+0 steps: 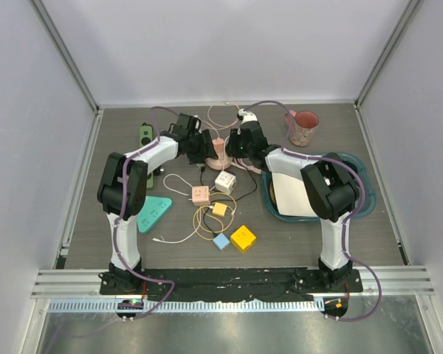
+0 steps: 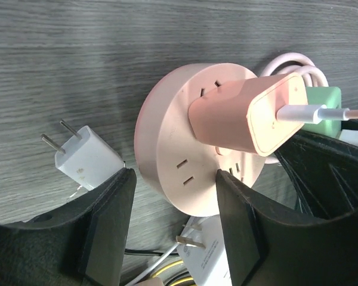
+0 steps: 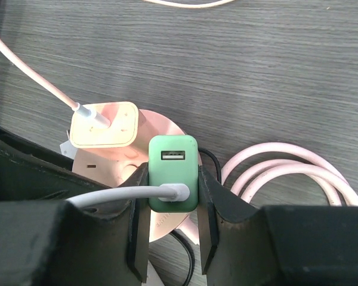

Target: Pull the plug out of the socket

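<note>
Green plug [image 3: 173, 173] clamped between right fingers [image 3: 218, 208], left fingers [image 2: 110, 220] apart astride pink socket [image 2: 167, 149], white charger [image 2: 86, 158] loose beside

Pretty tight around the pink socket [image 2: 167, 137]. The left gripper [image 2: 176, 176] straddles its rim with jaws apart, and the right gripper [image 3: 173, 179] pinches a green plug [image 3: 173, 158] at its edge. There's a loose white plug [image 2: 86, 156] just beside it and a coiled pink cable [image 3: 286, 173] on the other side. The only open room is bare table [image 2: 107, 59] past the socket's far edge.
</note>
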Motion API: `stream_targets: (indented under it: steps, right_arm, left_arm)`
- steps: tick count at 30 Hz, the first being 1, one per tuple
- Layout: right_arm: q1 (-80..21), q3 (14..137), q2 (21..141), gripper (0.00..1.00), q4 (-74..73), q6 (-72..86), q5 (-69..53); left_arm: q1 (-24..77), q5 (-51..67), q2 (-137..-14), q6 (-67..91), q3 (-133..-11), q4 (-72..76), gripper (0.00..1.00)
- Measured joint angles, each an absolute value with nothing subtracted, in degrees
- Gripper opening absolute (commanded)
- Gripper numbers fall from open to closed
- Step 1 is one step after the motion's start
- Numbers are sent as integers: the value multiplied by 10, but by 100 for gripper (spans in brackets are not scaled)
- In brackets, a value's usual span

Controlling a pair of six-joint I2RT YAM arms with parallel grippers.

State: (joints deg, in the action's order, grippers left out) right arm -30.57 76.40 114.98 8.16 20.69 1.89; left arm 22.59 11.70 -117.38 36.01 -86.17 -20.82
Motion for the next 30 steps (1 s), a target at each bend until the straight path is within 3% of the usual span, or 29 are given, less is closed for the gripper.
stream_targets:
  steps: [13, 17, 21, 23, 30]
  right_arm:
    - [-281, 731, 1150, 1, 153, 279, -23]
    - [-271, 731, 1150, 1, 180, 298, -38]
    - [-266, 730, 1150, 1, 182, 299, -43]
    - [-264, 729, 1150, 1, 178, 299, -42]
    - [-270, 738, 1150, 1, 158, 249, -14]
  left_arm:
    - [185, 264, -1159, 431, -756, -33, 60]
    - [186, 291, -1163, 448, -755, 6, 49]
    - [184, 299, -1170, 471, -758, 27, 10]
    - [182, 303, -1175, 482, -766, 30, 0]
    - [184, 308, -1201, 498, -778, 27, 0]
